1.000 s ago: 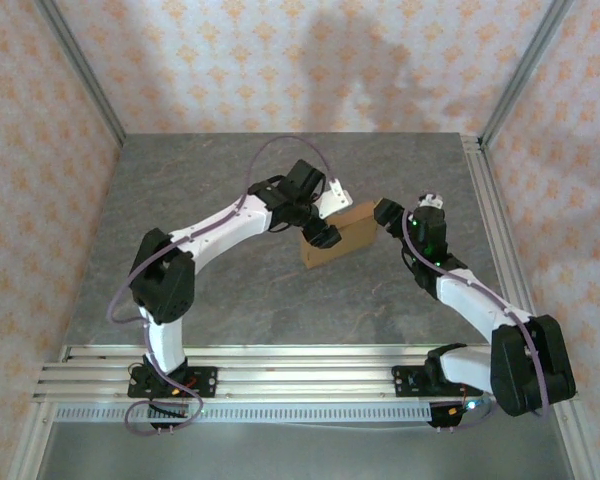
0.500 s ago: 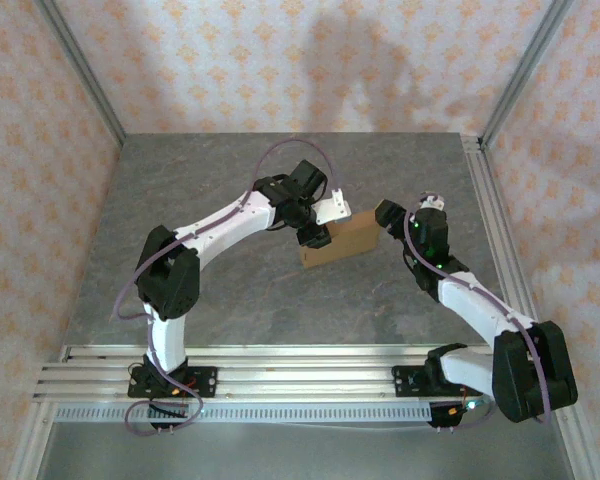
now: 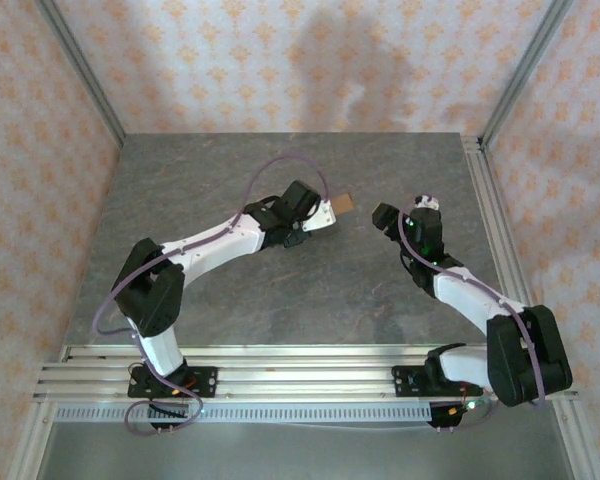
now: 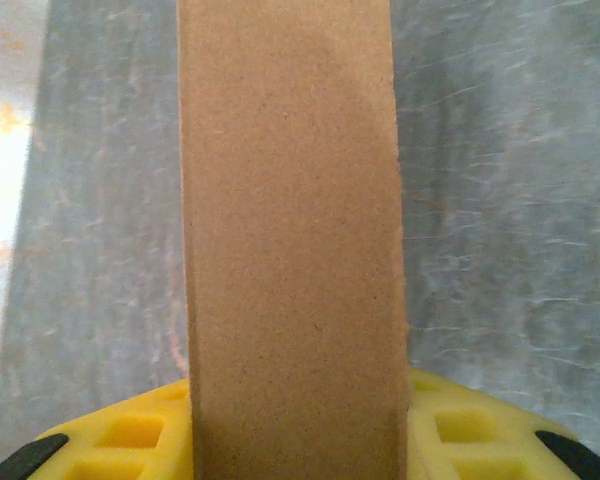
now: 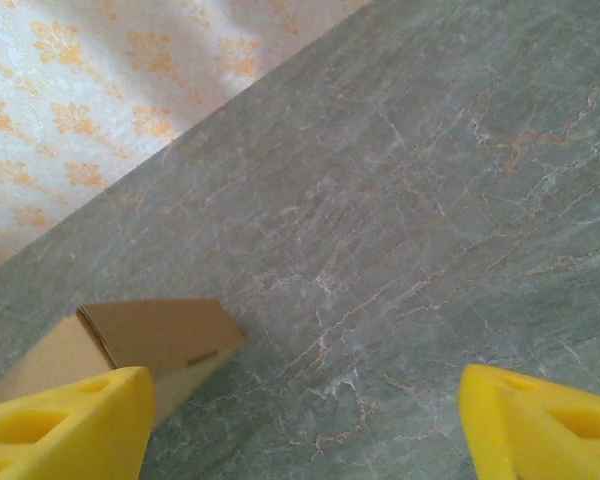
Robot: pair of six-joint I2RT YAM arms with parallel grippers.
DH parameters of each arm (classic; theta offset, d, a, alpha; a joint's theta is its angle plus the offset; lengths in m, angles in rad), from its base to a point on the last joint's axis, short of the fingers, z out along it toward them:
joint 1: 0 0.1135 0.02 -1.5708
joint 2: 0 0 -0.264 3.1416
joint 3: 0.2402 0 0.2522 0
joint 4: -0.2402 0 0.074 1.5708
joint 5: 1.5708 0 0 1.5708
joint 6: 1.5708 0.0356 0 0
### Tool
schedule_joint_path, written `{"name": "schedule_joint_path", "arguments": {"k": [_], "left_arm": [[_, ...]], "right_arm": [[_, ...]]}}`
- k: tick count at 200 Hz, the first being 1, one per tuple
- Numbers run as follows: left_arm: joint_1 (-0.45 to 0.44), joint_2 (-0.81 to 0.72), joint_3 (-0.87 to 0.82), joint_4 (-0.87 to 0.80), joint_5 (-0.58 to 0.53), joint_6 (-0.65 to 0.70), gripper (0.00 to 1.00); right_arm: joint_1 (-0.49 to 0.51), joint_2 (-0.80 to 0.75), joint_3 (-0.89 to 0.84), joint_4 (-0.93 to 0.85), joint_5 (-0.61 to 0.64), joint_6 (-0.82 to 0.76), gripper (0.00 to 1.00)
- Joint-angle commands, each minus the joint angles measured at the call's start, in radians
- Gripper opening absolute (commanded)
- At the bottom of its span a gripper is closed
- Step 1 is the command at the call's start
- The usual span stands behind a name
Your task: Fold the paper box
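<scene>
Paper box (image 3: 343,204) left of right claw (image 3: 379,215)

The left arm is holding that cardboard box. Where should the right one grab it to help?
Probably the free end of the box, which sticks out past the left gripper toward the open right gripper. Come in from the right and close across its flat faces. The other end is clamped, so only this end is free.
</scene>
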Motion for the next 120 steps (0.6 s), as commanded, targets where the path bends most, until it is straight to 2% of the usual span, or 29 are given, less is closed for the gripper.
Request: {"name": "schedule_joint_path", "arguments": {"k": [1,24,38,49,53,84,101,120], "left_arm": [[-0.006,0.018,-0.027,0.037,-0.106,0.031,0.41],[-0.005,0.004,-0.034,0.035,-0.071,-0.002,0.55],[-0.004,0.004,-0.017,-0.001,-0.041,-0.033,0.75],[-0.003,0.001,-0.02,-0.008,-0.016,-0.051,0.76],[-0.003,-0.002,-0.025,-0.003,-0.01,-0.057,0.81],[0.021,-0.045,-0.086,0.054,0.087,-0.144,0.93],[0.061,-0.091,-0.148,0.129,0.178,-0.224,0.99],[0.132,-0.14,-0.22,0.214,0.276,-0.328,1.0]], "right_arm": [[-0.003,0.004,0.004,0.043,-0.013,-0.005,0.8],[-0.003,0.009,0.015,0.037,-0.025,-0.017,0.81],[-0.004,0.015,0.022,0.035,-0.03,-0.021,0.81],[-0.003,0.018,0.027,0.034,-0.031,-0.023,0.81],[-0.004,0.02,0.03,0.035,-0.029,-0.024,0.81],[-0.003,0.038,0.047,0.039,-0.043,-0.038,0.81],[-0.003,0.051,0.056,0.04,-0.054,-0.051,0.82],[-0.003,0.061,0.061,0.049,-0.056,-0.062,0.83]]}}
